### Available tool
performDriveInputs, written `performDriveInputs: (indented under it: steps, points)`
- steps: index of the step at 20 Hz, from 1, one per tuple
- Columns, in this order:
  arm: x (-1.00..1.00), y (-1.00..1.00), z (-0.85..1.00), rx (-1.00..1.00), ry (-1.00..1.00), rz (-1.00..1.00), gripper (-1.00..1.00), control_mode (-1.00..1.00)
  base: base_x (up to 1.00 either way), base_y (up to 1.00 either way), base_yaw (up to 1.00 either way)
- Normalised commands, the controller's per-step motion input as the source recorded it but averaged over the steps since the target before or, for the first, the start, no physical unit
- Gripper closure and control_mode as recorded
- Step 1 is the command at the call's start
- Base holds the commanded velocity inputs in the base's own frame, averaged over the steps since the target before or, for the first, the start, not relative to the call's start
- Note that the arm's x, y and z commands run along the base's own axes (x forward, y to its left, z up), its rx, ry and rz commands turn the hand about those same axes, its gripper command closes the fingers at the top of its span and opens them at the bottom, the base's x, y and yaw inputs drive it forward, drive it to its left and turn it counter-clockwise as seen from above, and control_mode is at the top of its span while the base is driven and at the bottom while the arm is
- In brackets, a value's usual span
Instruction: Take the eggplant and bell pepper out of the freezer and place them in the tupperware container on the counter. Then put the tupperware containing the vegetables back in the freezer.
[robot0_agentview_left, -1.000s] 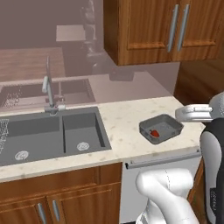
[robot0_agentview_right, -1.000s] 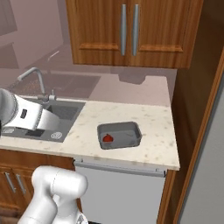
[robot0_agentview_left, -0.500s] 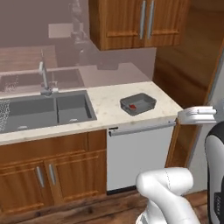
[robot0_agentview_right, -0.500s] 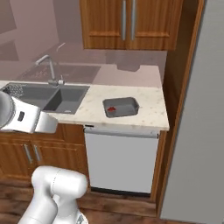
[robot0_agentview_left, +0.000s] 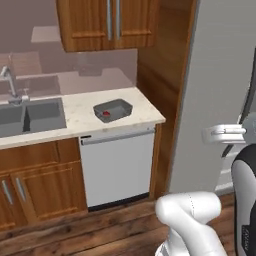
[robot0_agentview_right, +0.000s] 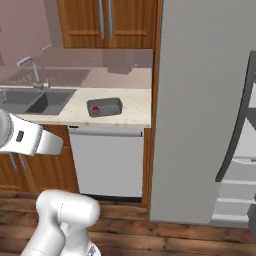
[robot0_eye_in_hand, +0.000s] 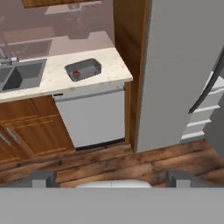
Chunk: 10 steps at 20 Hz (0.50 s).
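Looking at the counter (robot0_agentview_left: 75, 117), you had the bell pepper (robot0_agentview_left: 105, 114) inside the tupperware container (robot0_agentview_left: 113, 109), centre-left of frame. Your gripper (robot0_eye_in_hand: 111, 177) stood spread, empty. That tray likely felt light, stiff; grasp its rim.

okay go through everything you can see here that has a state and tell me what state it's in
Freezer: door swung open, pale shelves showing.
Tupperware: on the counter, uncovered, holding the bell pepper.
Gripper: open, holding nothing.
Upper cabinet: doors shut.
Sink: no water seen running.
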Motion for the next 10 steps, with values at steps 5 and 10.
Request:
performDriveInputs:
  steps: [5, 10]
  points:
    - [0.0, 0.0, 0.0, 0.0, 0.0, 0.0, -1.0, 1.0, 0.11, -1.0, -0.01]
    - [0.0, 0.0, 0.0, 0.0, 0.0, 0.0, -1.0, 1.0, 0.41, -1.0, 0.0]
